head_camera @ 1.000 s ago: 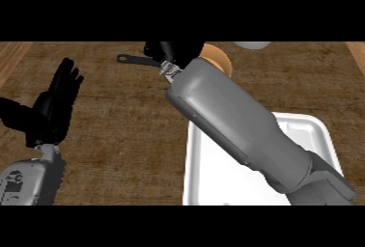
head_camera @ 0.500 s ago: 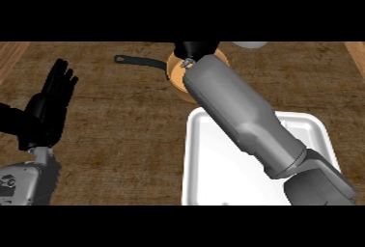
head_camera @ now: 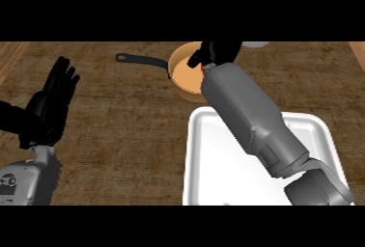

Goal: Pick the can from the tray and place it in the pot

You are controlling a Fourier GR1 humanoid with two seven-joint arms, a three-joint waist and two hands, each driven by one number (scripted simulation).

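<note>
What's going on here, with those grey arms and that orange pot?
The robot's job is to take a can out of the white rectangular tray and put it in the round orange pot with a black handle. Its right hand is stretched out across the tray and sits over the pot's rim. The can itself doesn't show; the hand may be hiding it. The left hand rests open at the view's left, above the brown counter, holding nothing.

The pot (head_camera: 184, 78) stands on the counter (head_camera: 128, 130) just behind the tray (head_camera: 214, 166), its handle (head_camera: 143, 60) pointing left, the right hand (head_camera: 219, 52) above it, the left hand (head_camera: 49, 106) far left.
</note>
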